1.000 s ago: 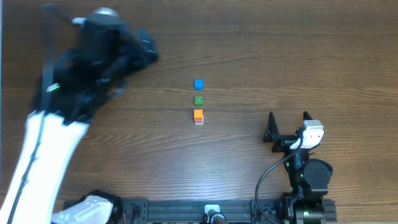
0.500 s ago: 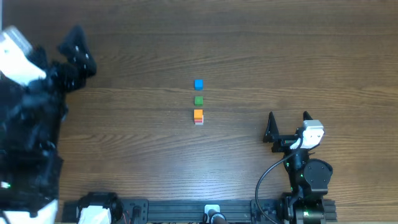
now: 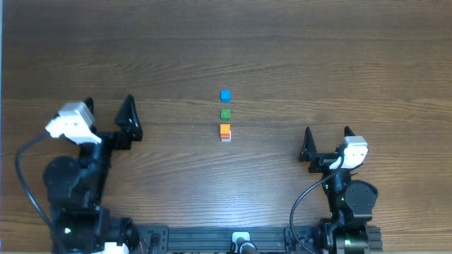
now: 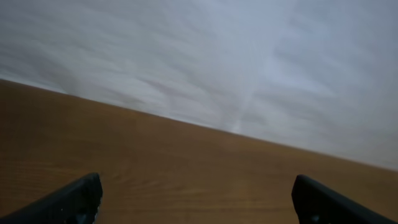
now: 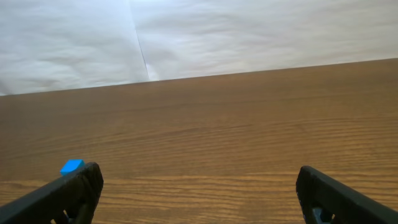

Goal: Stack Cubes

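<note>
A short row of small cubes lies mid-table in the top view: a blue cube (image 3: 225, 95) farthest from the arms, a green cube (image 3: 225, 113) below it, then an orange cube (image 3: 224, 130) sitting on a red cube (image 3: 225, 137). My left gripper (image 3: 109, 117) is high over the table's left, open and holding nothing, well away from the cubes. My right gripper (image 3: 327, 142) rests at the right, open with nothing between its fingers. The blue cube (image 5: 71, 166) peeks beside one finger in the right wrist view.
The brown wooden tabletop (image 3: 318, 56) stretches wide around the cubes. A pale wall (image 5: 249, 31) rises behind the table's far edge. Both arm bases stand along the front edge.
The left arm came down a little from a raised pose at the far left and is still high near the table's front left. The right arm and the cubes have not moved.
</note>
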Motion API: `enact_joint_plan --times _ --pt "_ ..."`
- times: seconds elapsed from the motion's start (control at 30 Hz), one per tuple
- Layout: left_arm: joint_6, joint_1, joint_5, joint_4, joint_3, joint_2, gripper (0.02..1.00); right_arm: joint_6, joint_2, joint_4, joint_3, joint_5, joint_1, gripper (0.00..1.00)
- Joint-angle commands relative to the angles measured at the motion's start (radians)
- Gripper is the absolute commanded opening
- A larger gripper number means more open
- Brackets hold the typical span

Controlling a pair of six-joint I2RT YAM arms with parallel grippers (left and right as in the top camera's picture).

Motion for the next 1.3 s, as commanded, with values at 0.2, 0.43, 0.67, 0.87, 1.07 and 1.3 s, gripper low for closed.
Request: enact_joint_plan --times 0.2,0.43,0.67,0.87,1.07,1.3 --pt "0.079 0.034 0.037 0.059 -0.193 -0.177 0.996 0.005 -0.001 -0.003 -0.005 -0.011 -0.001 0.993" --pt "0.079 0.034 0.082 0.058 -0.279 -0.272 0.996 0.005 -0.001 -0.003 -0.005 -0.011 -0.001 0.993" --pt "0.158 0.034 0.177 0.058 -0.356 -0.341 0.998 0.005 -0.001 -0.003 -0.005 -0.011 -0.001 0.991" --pt "0.184 0.034 0.181 0.047 -0.393 -0.368 0.998 0.005 -0.001 -0.003 -0.005 -0.011 -0.001 0.991" --pt "0.209 0.034 0.173 0.058 -0.447 -0.420 0.998 0.005 -0.001 -0.003 -0.005 -0.011 -0.001 0.991" --pt "0.209 0.035 0.166 0.040 -0.448 -0.420 0.998 0.005 -0.001 -0.003 -0.005 -0.011 -0.001 0.993"
